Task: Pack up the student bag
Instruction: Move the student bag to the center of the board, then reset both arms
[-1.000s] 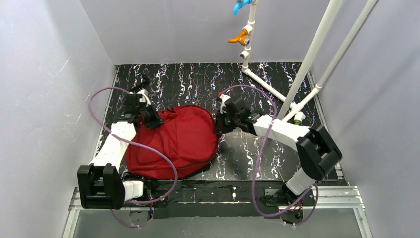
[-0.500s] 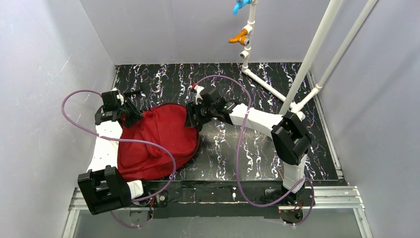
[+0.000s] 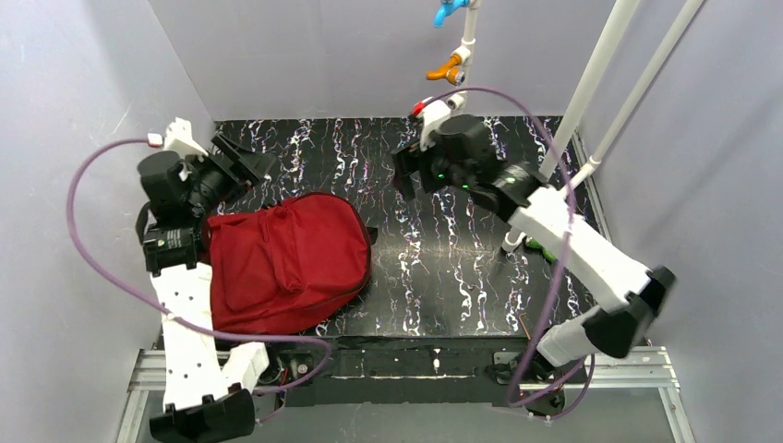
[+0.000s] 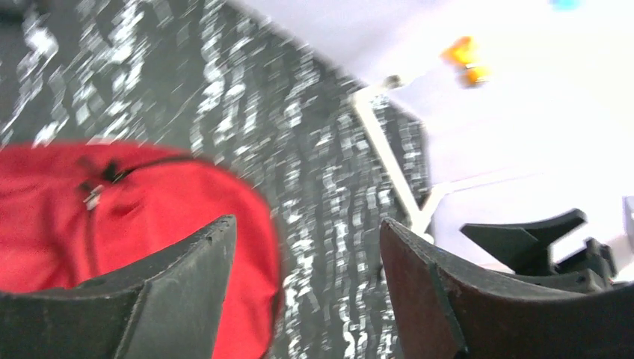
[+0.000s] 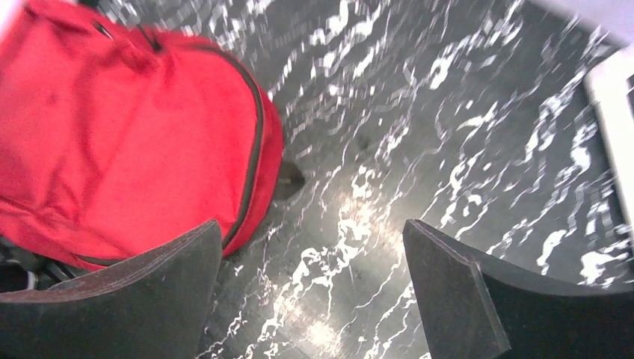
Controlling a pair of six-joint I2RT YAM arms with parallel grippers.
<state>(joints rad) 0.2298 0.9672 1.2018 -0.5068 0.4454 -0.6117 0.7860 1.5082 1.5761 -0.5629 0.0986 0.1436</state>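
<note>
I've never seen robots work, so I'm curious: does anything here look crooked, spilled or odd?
Nothing spilled or broken. The student bag lies rumpled and slanted at the left of the table, its near edge by the front rim. The left gripper and right gripper hang open, holding nothing.

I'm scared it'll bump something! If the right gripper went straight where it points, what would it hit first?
Probably the black marbled table, just beside the student bag; the right gripper aims past it, though depth is unclear.
</note>
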